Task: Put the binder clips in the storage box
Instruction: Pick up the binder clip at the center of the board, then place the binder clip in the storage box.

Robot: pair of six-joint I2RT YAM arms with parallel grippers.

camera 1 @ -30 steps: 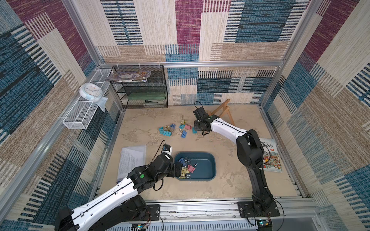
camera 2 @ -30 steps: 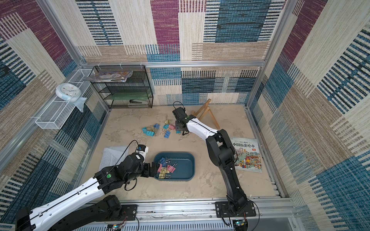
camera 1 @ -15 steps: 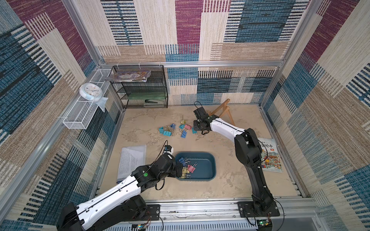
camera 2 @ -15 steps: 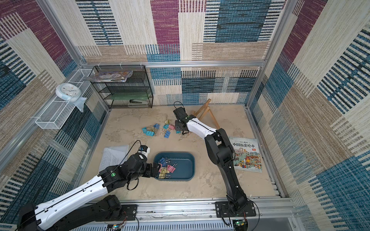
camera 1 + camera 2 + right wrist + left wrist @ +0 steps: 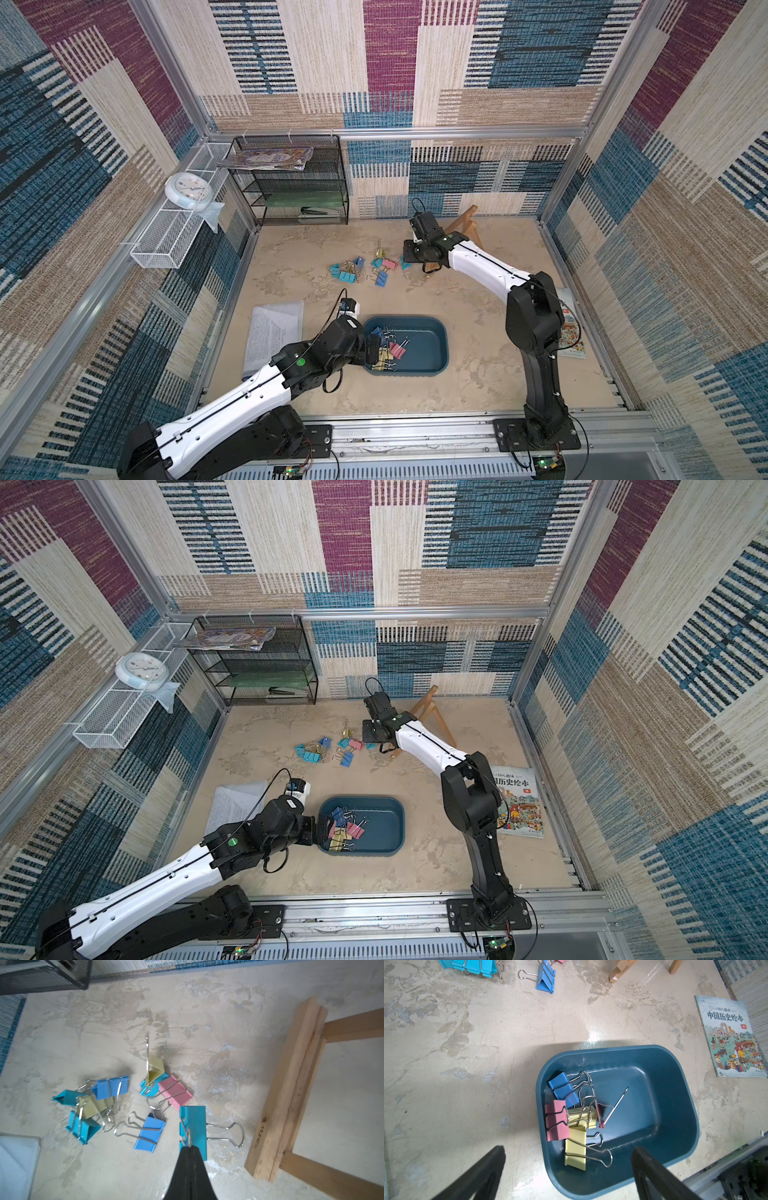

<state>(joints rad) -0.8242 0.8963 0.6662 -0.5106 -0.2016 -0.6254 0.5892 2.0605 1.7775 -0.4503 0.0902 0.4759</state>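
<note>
The storage box (image 5: 436,328) is a dark teal tray at the front middle of the table, seen in both top views. Several binder clips (image 5: 560,1120) in pink, yellow and blue lie at its left end. My left gripper (image 5: 568,1148) hovers open above that end with nothing between its fingers. More binder clips (image 5: 357,268) lie scattered further back on the table. At the right edge of that scatter, my right gripper (image 5: 190,1147) is shut on the upright wire handle of a teal binder clip (image 5: 195,1124) that is lifted off the table.
A wooden stand (image 5: 291,1095) sits close to the right of the held clip. A picture book (image 5: 519,800) lies at the right edge and a paper sheet (image 5: 274,332) left of the box. A black mesh rack (image 5: 299,183) and a white wire basket (image 5: 166,241) stand at the back left.
My right gripper has closed on the teal clip's handle. The left gripper stays open over the box's left end, hardly moved.
</note>
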